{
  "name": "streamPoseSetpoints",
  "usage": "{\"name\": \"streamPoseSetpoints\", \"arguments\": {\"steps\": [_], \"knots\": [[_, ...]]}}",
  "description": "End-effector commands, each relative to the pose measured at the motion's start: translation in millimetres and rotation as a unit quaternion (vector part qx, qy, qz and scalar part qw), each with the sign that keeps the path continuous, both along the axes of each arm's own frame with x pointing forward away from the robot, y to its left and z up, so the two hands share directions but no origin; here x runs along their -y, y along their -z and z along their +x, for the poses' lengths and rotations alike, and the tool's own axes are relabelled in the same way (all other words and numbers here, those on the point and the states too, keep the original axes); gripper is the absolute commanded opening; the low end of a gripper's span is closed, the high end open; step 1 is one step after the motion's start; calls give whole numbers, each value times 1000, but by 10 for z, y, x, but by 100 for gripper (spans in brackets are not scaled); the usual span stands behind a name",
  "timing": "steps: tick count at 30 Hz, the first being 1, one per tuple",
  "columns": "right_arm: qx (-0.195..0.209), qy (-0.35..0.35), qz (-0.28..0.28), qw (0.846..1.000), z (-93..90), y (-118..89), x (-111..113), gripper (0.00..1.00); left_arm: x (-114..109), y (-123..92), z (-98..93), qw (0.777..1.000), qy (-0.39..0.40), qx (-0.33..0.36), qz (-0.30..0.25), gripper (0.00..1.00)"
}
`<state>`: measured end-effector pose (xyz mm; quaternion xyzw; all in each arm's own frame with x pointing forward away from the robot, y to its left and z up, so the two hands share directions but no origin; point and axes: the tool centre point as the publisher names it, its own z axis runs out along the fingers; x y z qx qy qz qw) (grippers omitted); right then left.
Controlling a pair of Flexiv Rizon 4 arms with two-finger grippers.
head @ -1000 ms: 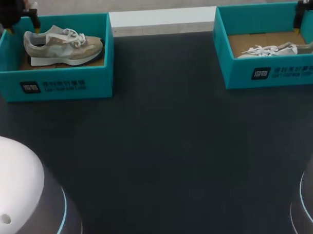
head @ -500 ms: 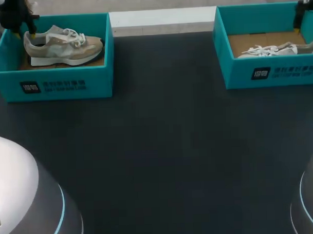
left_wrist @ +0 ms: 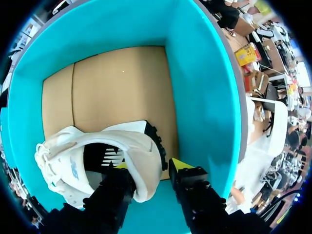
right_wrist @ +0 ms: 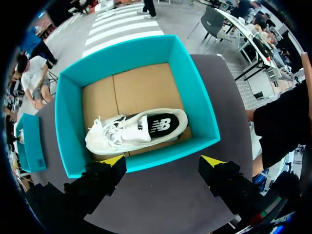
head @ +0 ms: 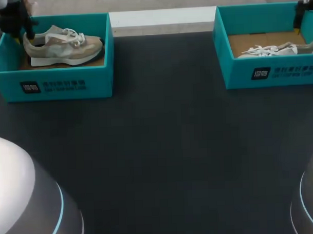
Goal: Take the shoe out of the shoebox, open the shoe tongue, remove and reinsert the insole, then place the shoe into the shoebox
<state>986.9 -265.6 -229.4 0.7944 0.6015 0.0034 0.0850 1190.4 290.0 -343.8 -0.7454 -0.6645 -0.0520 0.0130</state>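
Down and inward is how my left gripper (head: 25, 30) has travelled in the last second: from above the back corner of the open teal cardboard shoebox (head: 57, 84) on the left to the heel of the beige-and-grey lace-up sneaker (head: 61, 46). That sneaker has not shifted. It stands upright on its sole inside the box, toe toward the table's middle. In the left wrist view my fingers are a narrow way apart and straddle the heel collar, one yellow tip inside the shoe's mouth and the other just outside the back of the heel, near the box's end wall. I cannot see both pads pressing, so I count the grip as not yet made. To do this step well, I judge I should seat the inner finger deeper, close on the padded collar rather than its thin rim, and lift straight up until the sole clears the wall. The outer finger has little room there, and a sideways pull could drag the box along. From a heel grip the toe will probably droop, so a slow rise suits. The dark table mat (head: 162, 147) between the boxes looks the place to set it down. Over on the right, a second teal shoebox (head: 268, 72) holds a pale sneaker (head: 270, 50) standing on its sole, and my right gripper (right_wrist: 163, 162) hangs above that box's near wall, unmoved — fingers spread wide, holding nothing.
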Motion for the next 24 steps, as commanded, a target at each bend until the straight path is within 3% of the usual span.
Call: {"name": "streamPoseSetpoints", "arguments": {"steps": [1,5,8,11,18,21,24], "knots": [[1,0,1,1000,-5,2,4,100,-16,122,104,1000,-3,-13,3,36],[1,0,1,1000,-5,2,4,100,-19,195,140,1000,-7,-26,9,31],[1,0,1,1000,-5,2,4,100,-18,236,176,999,-9,-32,13,21],[1,0,1,1000,-5,2,4,100,-11,214,166,999,-3,-38,9,0],[1,0,1,1000,-5,2,4,100,-36,42,121,998,10,-54,7,0],[1,0,1,1000,-5,2,4,100,-33,-180,72,998,22,-66,1,0],[1,0,1,1000,-5,2,4,100,-13,-465,21,995,7,-96,28,0]]}}
